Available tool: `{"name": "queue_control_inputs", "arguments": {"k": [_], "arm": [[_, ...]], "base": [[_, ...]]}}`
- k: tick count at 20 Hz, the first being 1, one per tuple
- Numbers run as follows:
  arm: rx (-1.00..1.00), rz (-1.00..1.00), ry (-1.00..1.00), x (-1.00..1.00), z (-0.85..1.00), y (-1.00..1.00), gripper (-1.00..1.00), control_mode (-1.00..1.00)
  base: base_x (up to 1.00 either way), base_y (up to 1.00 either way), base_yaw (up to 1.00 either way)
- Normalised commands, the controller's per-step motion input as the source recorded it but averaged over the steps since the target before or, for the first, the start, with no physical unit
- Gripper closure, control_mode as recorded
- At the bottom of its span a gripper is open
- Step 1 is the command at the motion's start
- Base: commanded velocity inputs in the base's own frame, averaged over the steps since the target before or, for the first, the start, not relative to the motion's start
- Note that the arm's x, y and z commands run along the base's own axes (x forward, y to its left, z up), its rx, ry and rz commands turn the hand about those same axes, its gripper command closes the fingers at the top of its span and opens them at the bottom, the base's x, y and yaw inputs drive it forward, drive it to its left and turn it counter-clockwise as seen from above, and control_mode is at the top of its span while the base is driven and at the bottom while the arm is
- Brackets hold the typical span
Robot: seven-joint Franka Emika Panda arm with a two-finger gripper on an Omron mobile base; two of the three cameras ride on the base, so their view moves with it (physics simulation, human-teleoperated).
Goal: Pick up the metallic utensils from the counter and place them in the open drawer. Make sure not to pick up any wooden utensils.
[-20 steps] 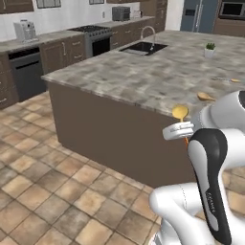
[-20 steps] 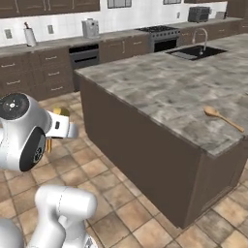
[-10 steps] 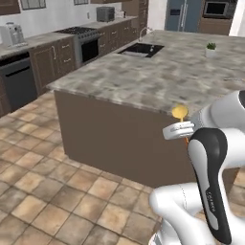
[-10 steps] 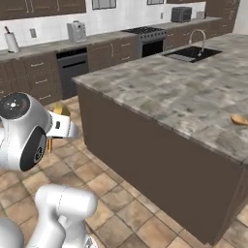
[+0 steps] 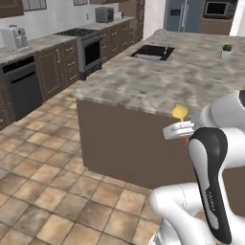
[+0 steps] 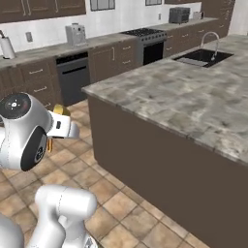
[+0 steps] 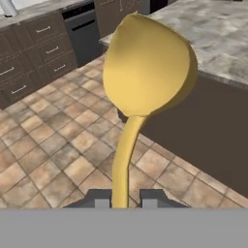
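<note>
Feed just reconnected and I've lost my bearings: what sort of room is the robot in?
A home-style kitchen, rendered. A stone-topped island counter holds a sink with a faucet, and a stove and dishwasher stand along the wall.

One golden spoon [image 7: 145, 68], two stone surfaces [image 5: 191, 81], one sink [image 5: 151, 52] with one tap [image 5: 161, 37], one potted plant [image 5: 227, 50], one stove [image 5: 86, 45], one dishwasher [image 5: 25, 88], one toaster [image 5: 14, 37], one microwave [image 5: 104, 15], one fridge [image 5: 183, 16]
</note>
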Motion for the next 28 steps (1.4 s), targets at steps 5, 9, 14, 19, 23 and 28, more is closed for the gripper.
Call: {"name": "queue_control_inputs", "arguments": {"k": [5,9,14,19,23,28], "arm": [[0.00,0.00,0.00,0.00,0.00,0.00,1.00,1.00],[0.00,0.00,0.00,0.00,0.00,0.00,1.00,1.00],[0.00,0.00,0.00,0.00,0.00,0.00,1.00,1.00],[0.00,0.00,0.00,0.00,0.00,0.00,1.00,1.00],[0.00,0.00,0.00,0.00,0.00,0.00,1.00,1.00],[0.00,0.00,0.00,0.00,0.00,0.00,1.00,1.00]], "base": [[0.92,1.00,-0.18],[0.88,1.00,-0.20],[0.98,1.00,-0.22],[1.00,1.00,-0.24],[0.98,1.00,-0.25],[0.99,1.00,-0.28]]}}
